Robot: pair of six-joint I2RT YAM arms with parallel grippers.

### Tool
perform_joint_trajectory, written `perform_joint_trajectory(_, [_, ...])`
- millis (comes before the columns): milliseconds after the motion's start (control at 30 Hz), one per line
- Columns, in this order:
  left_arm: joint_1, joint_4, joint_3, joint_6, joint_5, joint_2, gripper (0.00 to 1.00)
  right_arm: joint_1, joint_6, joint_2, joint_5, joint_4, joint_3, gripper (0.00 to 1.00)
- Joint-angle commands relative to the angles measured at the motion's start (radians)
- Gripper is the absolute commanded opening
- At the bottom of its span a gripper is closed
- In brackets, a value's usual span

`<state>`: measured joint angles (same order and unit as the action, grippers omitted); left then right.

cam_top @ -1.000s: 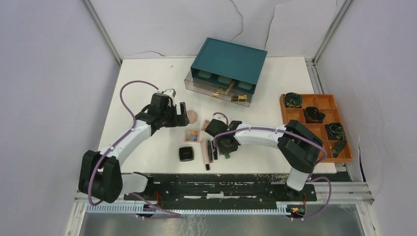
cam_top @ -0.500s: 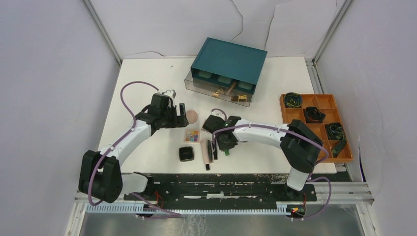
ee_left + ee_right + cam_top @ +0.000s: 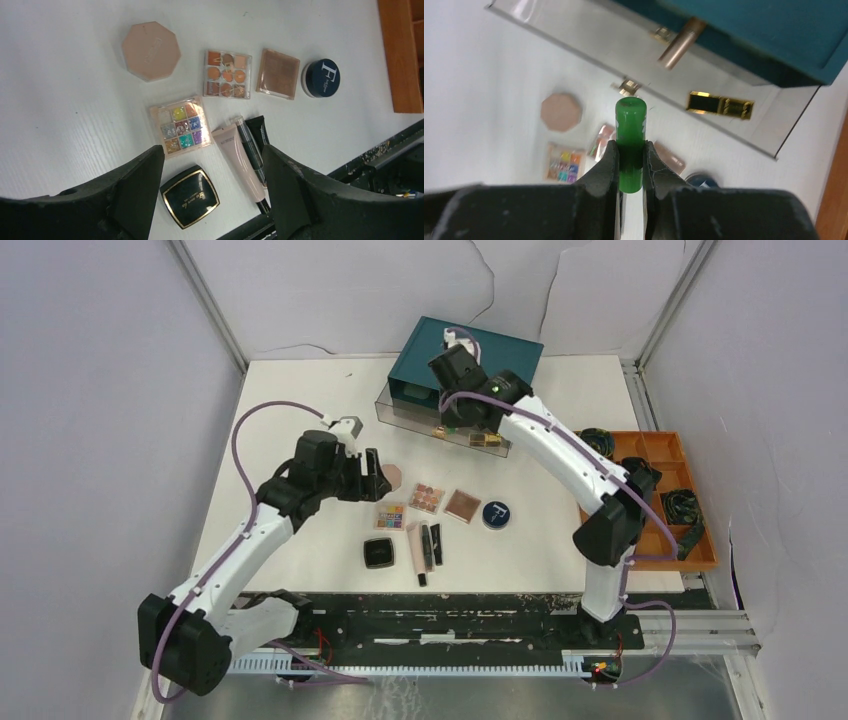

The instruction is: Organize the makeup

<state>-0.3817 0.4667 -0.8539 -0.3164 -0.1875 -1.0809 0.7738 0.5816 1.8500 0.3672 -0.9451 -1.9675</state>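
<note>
A green tube (image 3: 630, 117) is clamped between the fingers of the right gripper (image 3: 630, 150), above the teal drawer box (image 3: 413, 358) at the table's (image 3: 300, 400) far edge. The left gripper (image 3: 212, 155) is spread wide over makeup laid toward the near edge: a pink octagonal compact (image 3: 150, 50), a glitter palette (image 3: 181, 126), a dark blue round compact (image 3: 322, 77) and a black square compact (image 3: 189, 196).

dark blue round compact (image 3: 320, 77): you can read a large white "F" on its lid; the small white line beneath it is too fine to make out.
black square compact (image 3: 190, 196): you'll see gold script across the lid, but it is not legible.
pink octagonal compact (image 3: 150, 50): faint raised lettering on the lid, which you cannot read.
</note>
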Motion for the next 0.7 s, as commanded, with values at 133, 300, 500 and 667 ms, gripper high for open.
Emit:
perform_joint_trajectory(133, [-0.119,-0.004,0.024,-0.022,-0.015,0.064,0.78,-0.134,-0.073,0.174,-0.030,-0.020,-0.192,0.03])
perform_joint_trajectory(300, [-0.202,-0.009,0.042,-0.050,0.033,0.058,0.78,-0.203,-0.077,0.204,-0.047,0.009,-0.204,0.03])
perform_joint_trajectory(500, [-0.268,-0.060,0.099,-0.106,0.076,0.036,0.78,-0.249,-0.076,0.217,-0.062,0.034,-0.185,0.04])
perform_joint_trajectory(667, [-0.349,-0.109,0.129,-0.149,0.114,-0.005,0.78,-0.267,-0.092,0.220,-0.079,0.048,-0.179,0.36])
